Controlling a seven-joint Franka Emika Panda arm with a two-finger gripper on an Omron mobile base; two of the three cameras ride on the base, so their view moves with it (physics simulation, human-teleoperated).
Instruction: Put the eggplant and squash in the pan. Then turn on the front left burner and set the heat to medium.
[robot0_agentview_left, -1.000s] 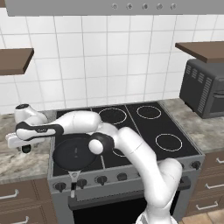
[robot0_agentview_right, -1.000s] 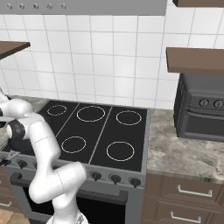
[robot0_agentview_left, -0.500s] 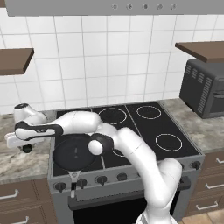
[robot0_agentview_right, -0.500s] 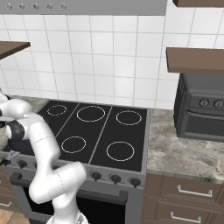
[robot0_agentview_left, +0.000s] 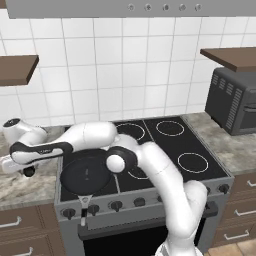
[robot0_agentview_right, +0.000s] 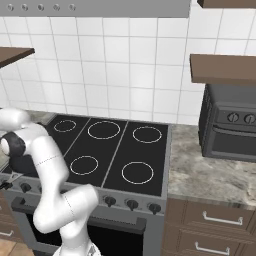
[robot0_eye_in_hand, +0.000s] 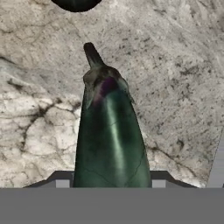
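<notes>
Eggplant (robot0_eye_in_hand: 111, 140) lies lengthwise between the two finger tips in the hand view, stem pointing away over the marbled counter (robot0_eye_in_hand: 39, 109), with the squash (robot0_eye_in_hand: 76, 4) just beyond at the top edge; whether the gripper (robot0_agentview_left: 27, 171) has closed on it I cannot tell, since the pads are hidden behind the body. From the left base view the hand sits out over the counter left of the stove, beside the pan (robot0_agentview_left: 85, 175) — so the job now is a firm grasp at the thick middle, not the tapering stem end; lift straight up before swinging right, clear the pan rim, and release low inside the pan so the vegetable does not roll out.
</notes>
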